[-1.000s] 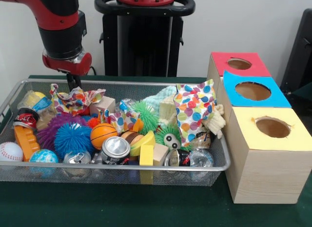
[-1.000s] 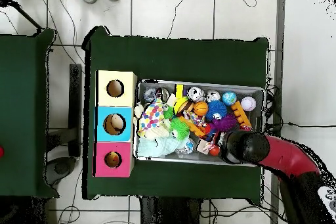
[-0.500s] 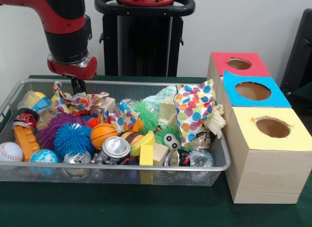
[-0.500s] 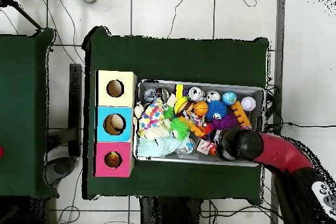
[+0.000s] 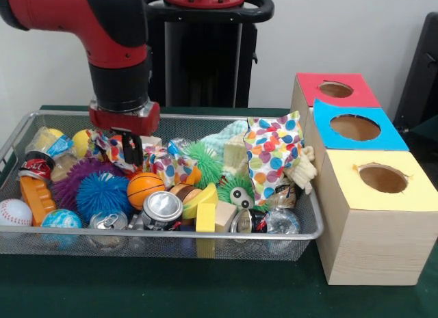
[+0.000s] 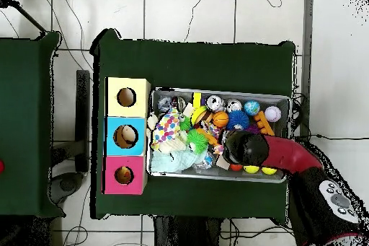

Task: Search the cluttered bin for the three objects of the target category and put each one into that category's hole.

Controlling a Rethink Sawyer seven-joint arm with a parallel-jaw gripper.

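A wire bin [image 5: 205,234] holds a jumble of balls, cans, blocks and bags. My gripper [image 5: 132,154] hangs low over the bin's left-middle part, shut and pushing against a crumpled polka-dot wrapper [image 5: 109,146] that bunches around it. An orange basketball [image 5: 144,188] and a blue spiky ball [image 5: 102,193] lie just in front of it. In the overhead view the arm's end [image 6: 241,149] covers the gripper inside the bin [image 6: 216,91]. At the right stand three boxes with a red-topped hole [image 5: 335,89], a blue-topped hole [image 5: 354,127] and a yellow-topped hole [image 5: 383,178].
A tall polka-dot bag [image 5: 274,150] stands at the bin's right end beside the boxes. A silver can [image 5: 163,208], a baseball [image 5: 14,212], a globe ball [image 5: 60,220], a green spiky ball [image 5: 204,161] and a yellow ball [image 5: 82,141] also lie in the bin.
The arm has swung right and come lower over the bin. The polka-dot wrapper shifted right with the gripper and bunched up, uncovering a yellow ball at the back left.
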